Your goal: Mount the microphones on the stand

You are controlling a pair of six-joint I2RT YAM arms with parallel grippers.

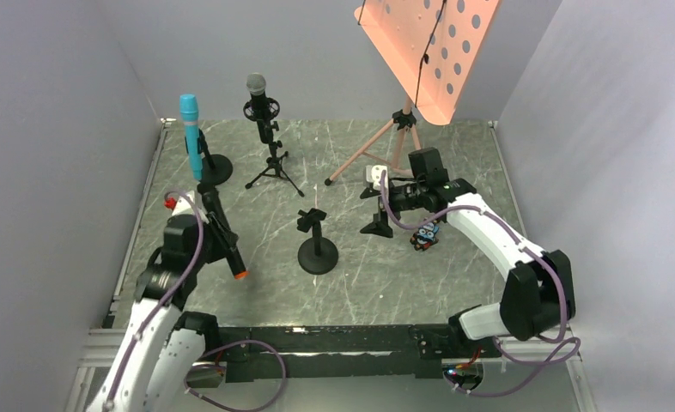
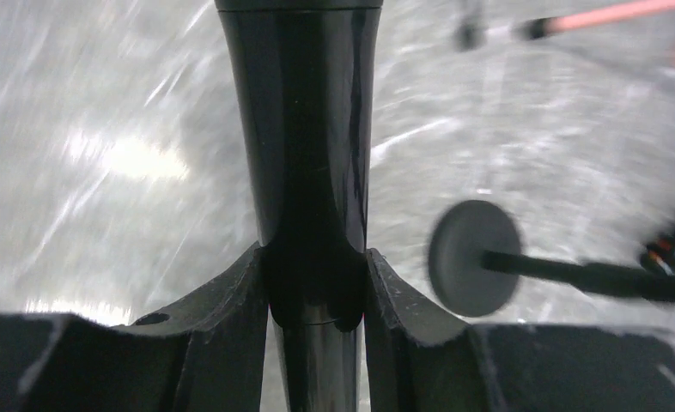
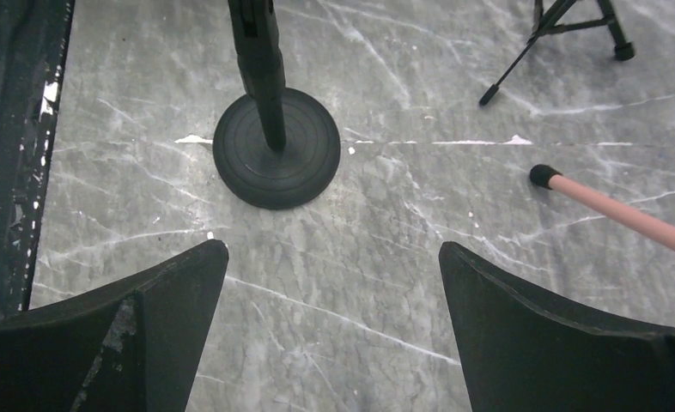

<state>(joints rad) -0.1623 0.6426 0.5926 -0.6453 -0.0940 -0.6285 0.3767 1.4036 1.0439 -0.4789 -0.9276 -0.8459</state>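
— On the left of the table, seen from above, which mic is unseated?
— The black microphone with the orange-red end. The teal microphone and the mesh-headed microphone each sit upright in a stand of their own at the back. The left gripper holds the third one slanted, orange end toward the near edge.
— And its target?
— I take it to be the empty stand, off to the mic's right, with nothing in the clip on top. The mic's long axis would need swinging toward upright before it goes in.
— At the left wrist, what do the jaws show?
— They are clamped on the mic's black body, one finger pressed to each side. The body runs straight up the frame. The stand shows low on the right, apart from the mic.
— At the right wrist?
— The right gripper gapes wide with nothing between its jaws, and what looks like the same stand is just ahead of it. It is near enough to steady the stand, but the left arm has the mic.
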